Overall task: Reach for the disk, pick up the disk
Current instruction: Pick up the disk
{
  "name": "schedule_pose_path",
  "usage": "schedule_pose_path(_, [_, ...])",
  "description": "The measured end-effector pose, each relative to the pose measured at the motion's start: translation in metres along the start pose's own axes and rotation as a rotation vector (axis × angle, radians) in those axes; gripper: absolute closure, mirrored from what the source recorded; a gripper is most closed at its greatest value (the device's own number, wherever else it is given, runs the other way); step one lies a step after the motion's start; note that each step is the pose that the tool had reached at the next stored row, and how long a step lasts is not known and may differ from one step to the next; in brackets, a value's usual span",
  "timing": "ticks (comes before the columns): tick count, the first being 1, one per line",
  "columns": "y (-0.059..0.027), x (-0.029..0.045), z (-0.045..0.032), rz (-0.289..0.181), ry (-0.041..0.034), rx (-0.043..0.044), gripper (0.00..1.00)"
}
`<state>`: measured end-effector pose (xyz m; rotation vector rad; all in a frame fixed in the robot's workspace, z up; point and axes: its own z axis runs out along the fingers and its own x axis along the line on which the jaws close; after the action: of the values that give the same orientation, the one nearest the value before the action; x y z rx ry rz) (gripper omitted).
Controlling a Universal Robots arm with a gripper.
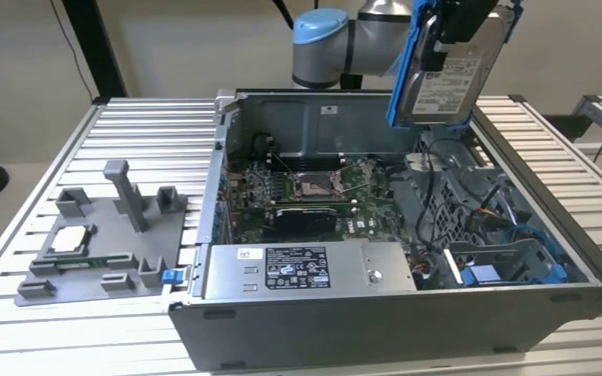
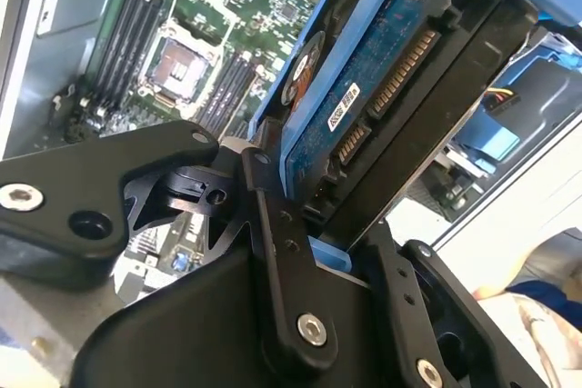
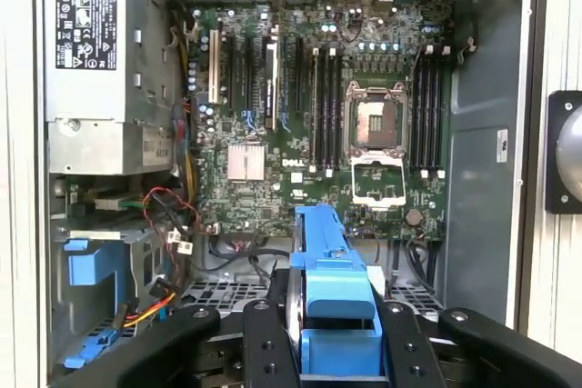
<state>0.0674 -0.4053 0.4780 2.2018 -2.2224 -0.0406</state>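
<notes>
On the exterior view's left, the grey plastic stand sits on the slatted table with a small silver chip lying in it, well apart from the work and untouched. In the middle stands the open computer case, its green circuit board with the bare processor socket showing, and the grey power box along the near side. To the right and above the case's far edge, the disk hangs clear in the air, lifted out and touching nothing below it, so both the reach and the pickup look done; as far as I can judge, nothing of the task remains beyond holding it steady. The disk is held nearly upright, tilted a little, its white label facing the exterior view and its blue rails along the edges. The gripper comes down from the top of the exterior view, with the arm's grey and blue joint bent just to its left, over the far wall of the case. In the second wrist view the black fingers are clamped on the disk from both sides, its connector edge turned to the camera. In the first wrist view the disk's blue rail sits between the fingers, high over the board.
</notes>
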Motion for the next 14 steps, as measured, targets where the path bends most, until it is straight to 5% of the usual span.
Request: schedule_pose_path(14, [-0.0002,0.0232,-0.0002,0.0,0.0,0.0,1.0])
